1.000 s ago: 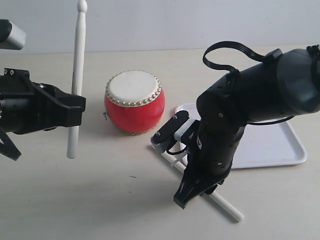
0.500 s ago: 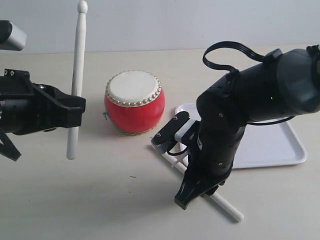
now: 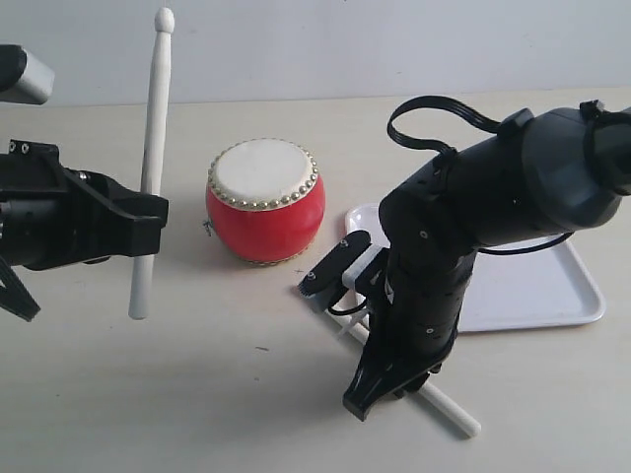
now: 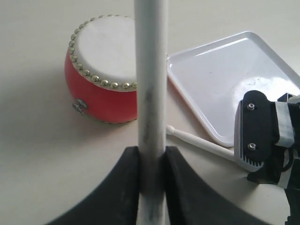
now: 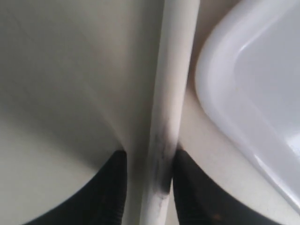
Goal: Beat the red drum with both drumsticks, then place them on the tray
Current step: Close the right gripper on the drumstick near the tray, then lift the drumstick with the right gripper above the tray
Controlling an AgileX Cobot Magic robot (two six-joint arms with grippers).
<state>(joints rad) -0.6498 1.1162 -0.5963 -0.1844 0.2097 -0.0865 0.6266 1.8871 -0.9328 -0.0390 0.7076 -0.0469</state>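
**Right hand astride the second stick, grip not yet made**

Nearest me, the lying drumstick (image 5: 171, 84) rested on the surface (image 3: 197, 394) just beside the tray (image 3: 552, 296). My right hand (image 5: 149, 157) stood over it with its jaws released, one on either side of the shaft (a sliver of gap showed on one side). To do this well, I judged I should close squarely across the shaft and lift straight, keeping clear of the tray's rim so the stick would neither roll nor lever against it. Further off, my left hand (image 4: 151, 152) was clenched on the upright drumstick (image 3: 153, 148), tip up, near the red drum (image 3: 264, 212) but apart from it. In the exterior view the right arm hid the middle of the lying stick, and I could not tell whether the jaw tips touched the surface.
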